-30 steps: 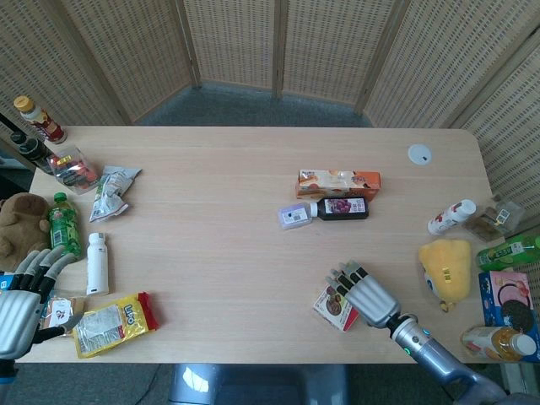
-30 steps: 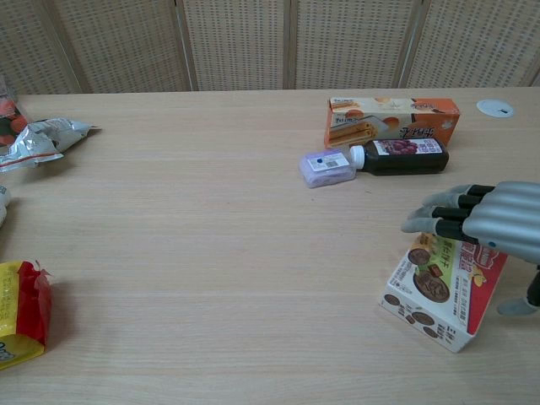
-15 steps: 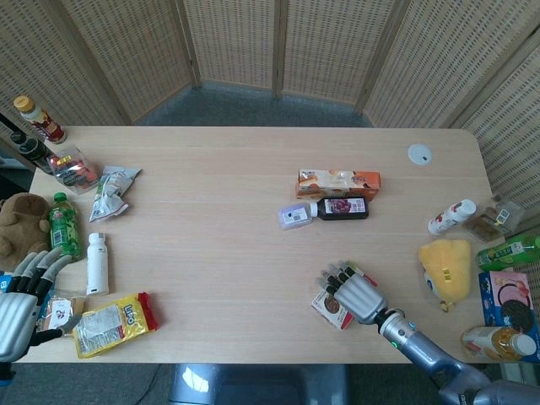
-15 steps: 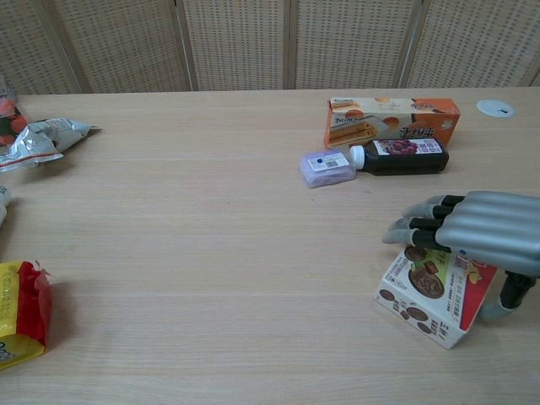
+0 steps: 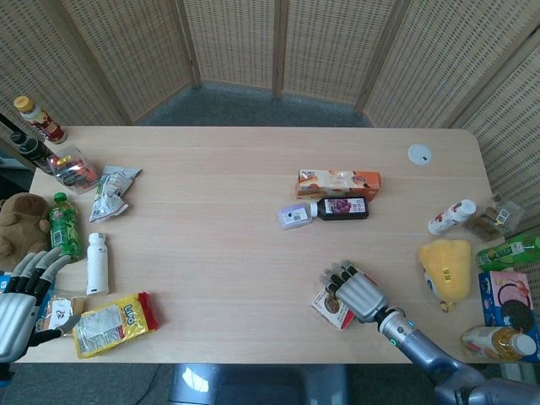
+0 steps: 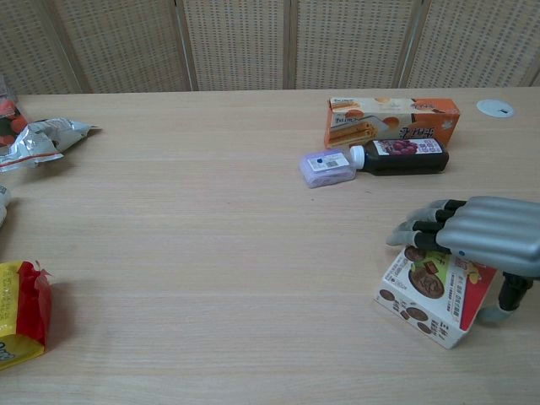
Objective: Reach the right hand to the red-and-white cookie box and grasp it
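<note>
The red-and-white cookie box [image 5: 330, 307] [image 6: 429, 293] stands tilted near the table's front edge, right of centre. My right hand [image 5: 359, 292] [image 6: 482, 233] lies over its top, fingers stretched forward past the box's upper edge. The thumb [image 6: 503, 307] hangs down at the box's red right end. The fingers are not curled around the box. My left hand [image 5: 18, 309] hovers at the front left corner with its fingers apart and nothing in it; only the head view shows it.
An orange biscuit box [image 5: 337, 183] [image 6: 392, 119], a dark juice bottle [image 5: 342, 207] and a small purple pack [image 5: 294, 217] lie behind the cookie box. A yellow plush [image 5: 447, 268] sits to its right. A yellow snack bag [image 5: 110, 323] and white bottle [image 5: 98, 263] lie near my left hand.
My right hand moved left over the cookie box and lowered onto it, nudging the box a little to the left. The thumb came down by the box's right end. The left hand barely moved.
</note>
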Controlling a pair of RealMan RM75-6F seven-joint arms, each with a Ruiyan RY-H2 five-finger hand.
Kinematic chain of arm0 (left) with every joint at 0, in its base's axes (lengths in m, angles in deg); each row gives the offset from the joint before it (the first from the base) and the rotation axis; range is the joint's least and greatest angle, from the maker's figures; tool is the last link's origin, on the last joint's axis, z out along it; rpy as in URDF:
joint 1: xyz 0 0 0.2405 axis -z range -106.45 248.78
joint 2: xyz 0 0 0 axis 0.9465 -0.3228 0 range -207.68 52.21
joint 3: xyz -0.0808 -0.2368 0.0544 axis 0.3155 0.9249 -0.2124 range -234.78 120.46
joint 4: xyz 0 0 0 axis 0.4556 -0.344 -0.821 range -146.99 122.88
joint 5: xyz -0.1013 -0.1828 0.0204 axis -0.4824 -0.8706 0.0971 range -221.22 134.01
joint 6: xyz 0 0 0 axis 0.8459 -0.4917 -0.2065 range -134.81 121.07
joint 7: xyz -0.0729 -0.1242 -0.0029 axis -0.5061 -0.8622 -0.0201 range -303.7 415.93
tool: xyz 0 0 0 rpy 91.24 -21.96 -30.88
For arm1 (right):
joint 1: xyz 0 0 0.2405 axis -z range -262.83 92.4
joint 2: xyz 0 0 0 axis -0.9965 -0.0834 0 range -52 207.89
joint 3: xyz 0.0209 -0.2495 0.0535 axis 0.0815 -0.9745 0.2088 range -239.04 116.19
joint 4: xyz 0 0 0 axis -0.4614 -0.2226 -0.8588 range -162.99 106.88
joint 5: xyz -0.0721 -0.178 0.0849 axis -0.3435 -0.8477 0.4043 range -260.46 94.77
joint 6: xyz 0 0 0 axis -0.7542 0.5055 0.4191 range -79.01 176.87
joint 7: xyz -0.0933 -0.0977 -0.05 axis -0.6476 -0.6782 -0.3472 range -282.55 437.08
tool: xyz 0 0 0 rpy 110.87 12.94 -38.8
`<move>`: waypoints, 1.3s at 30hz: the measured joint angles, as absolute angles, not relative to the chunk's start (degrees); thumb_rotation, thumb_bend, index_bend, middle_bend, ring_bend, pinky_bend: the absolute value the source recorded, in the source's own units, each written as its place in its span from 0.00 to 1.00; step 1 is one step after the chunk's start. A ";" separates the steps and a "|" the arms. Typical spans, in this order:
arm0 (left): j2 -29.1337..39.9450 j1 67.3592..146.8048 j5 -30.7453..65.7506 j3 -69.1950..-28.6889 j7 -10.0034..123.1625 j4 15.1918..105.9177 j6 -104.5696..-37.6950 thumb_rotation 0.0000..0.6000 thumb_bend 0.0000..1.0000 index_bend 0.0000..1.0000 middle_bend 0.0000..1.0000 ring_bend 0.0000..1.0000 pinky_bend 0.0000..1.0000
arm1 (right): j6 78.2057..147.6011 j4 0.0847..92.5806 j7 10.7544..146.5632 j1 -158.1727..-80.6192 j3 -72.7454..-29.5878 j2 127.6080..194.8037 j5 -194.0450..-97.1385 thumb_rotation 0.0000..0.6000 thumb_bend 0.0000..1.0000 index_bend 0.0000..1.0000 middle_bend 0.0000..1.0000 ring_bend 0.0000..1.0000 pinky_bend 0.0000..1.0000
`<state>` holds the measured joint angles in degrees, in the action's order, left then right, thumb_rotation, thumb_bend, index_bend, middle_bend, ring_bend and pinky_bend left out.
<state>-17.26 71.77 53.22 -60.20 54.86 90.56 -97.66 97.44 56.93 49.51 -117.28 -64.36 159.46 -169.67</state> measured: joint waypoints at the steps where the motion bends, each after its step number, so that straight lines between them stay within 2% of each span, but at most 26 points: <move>1: -17.26 71.77 53.23 -60.20 54.88 90.57 -97.64 1.00 0.22 0.12 0.07 0.00 0.00 | 97.52 56.95 49.50 -117.29 -64.33 159.49 -169.59 1.00 0.15 0.17 0.32 0.11 0.12; 4: -17.15 71.79 53.17 -60.23 54.89 90.53 -97.50 1.00 0.23 0.12 0.08 0.00 0.00 | 97.65 57.02 49.70 -117.32 -64.30 159.58 -169.05 1.00 0.15 0.28 0.45 0.22 0.19; 10: -17.12 71.81 53.14 -60.14 54.99 90.52 -97.51 1.00 0.23 0.12 0.07 0.00 0.00 | 98.49 57.37 49.97 -117.23 -64.21 159.24 -168.42 1.00 0.16 0.37 0.52 0.29 0.23; 22: -16.90 72.01 53.02 -60.15 55.56 90.69 -96.93 1.00 0.22 0.12 0.08 0.00 0.00 | 104.75 61.69 53.17 -116.66 -61.46 154.43 -168.64 1.00 0.16 0.40 0.54 0.32 0.24; 39: -16.78 70.92 53.97 -60.99 55.17 90.36 -98.36 1.00 0.22 0.12 0.08 0.00 0.00 | 114.91 72.82 60.04 -117.18 -50.37 141.60 -166.91 1.00 0.16 0.40 0.54 0.32 0.24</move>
<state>-16.78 70.92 53.97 -60.99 55.17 90.36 -98.36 114.91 72.82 60.04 -117.18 -50.37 141.60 -166.91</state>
